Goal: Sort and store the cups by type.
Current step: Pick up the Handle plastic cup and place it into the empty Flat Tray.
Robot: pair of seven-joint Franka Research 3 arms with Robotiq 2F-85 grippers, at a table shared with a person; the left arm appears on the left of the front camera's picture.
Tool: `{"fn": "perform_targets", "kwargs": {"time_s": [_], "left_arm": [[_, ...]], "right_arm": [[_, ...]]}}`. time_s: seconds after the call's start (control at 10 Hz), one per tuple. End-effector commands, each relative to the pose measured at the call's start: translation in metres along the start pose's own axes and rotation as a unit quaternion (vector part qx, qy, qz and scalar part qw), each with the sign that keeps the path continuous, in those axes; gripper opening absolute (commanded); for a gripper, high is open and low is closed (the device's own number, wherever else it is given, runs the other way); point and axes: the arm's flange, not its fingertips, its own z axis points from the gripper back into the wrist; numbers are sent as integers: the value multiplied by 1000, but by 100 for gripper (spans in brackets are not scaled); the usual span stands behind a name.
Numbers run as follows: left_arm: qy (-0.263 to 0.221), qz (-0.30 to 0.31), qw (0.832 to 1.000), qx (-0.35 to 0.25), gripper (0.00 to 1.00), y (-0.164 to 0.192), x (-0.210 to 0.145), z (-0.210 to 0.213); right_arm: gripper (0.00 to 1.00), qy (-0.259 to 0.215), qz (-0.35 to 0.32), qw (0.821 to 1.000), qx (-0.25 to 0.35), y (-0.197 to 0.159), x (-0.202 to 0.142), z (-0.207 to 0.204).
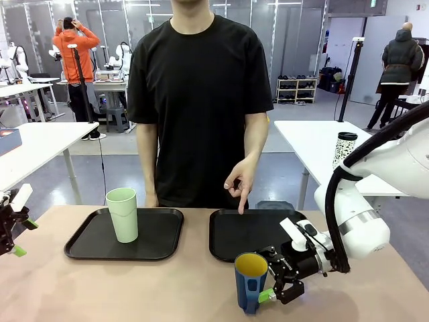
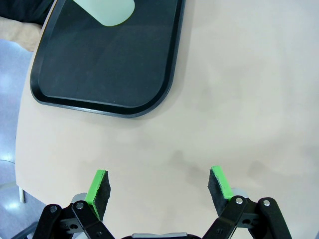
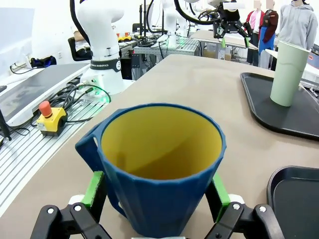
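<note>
The dark blue mug [image 1: 251, 282] with a yellow inside stands on the table's front edge, before the right tray [image 1: 236, 236]. My right gripper [image 1: 268, 275] is open, one finger on each side of the mug. In the right wrist view the mug [image 3: 159, 169] sits between the green pads [image 3: 93, 188], its handle at the left. The pale mint-green tumbler [image 1: 123, 215] stands upright on the left tray [image 1: 87, 248]. My left gripper [image 1: 23, 238] hangs open at the table's far left; its wrist view shows it [image 2: 159, 181] above bare table, near the tray [image 2: 99, 64] and tumbler base [image 2: 105, 11].
The person stands at the far side, one hand [image 1: 241, 184] pointing a finger down at the right tray. A white speckled cup with a dark lid [image 1: 344, 149] stands on a table behind. Bare tabletop lies between the trays and the front edge.
</note>
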Motion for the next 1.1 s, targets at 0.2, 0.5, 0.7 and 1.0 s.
{"fn": "perform_targets", "kwargs": {"time_s": [0.2,0.5,0.7,1.0], "left_arm": [[-3,-8,1000,6,100,-1,-1,0],[-3,-8,1000,6,100,-1,-1,0],[-3,-8,1000,6,100,-1,-1,0],[-3,-8,1000,6,100,-1,-1,0]], "right_arm": [[100,-8,5,1000,-15,12,-11,-13],[100,-11,-3,999,-30,16,-12,-16],[100,-10,-8,999,-32,15,-15,-18],[100,-11,-6,999,-52,14,-18,-17]]}}
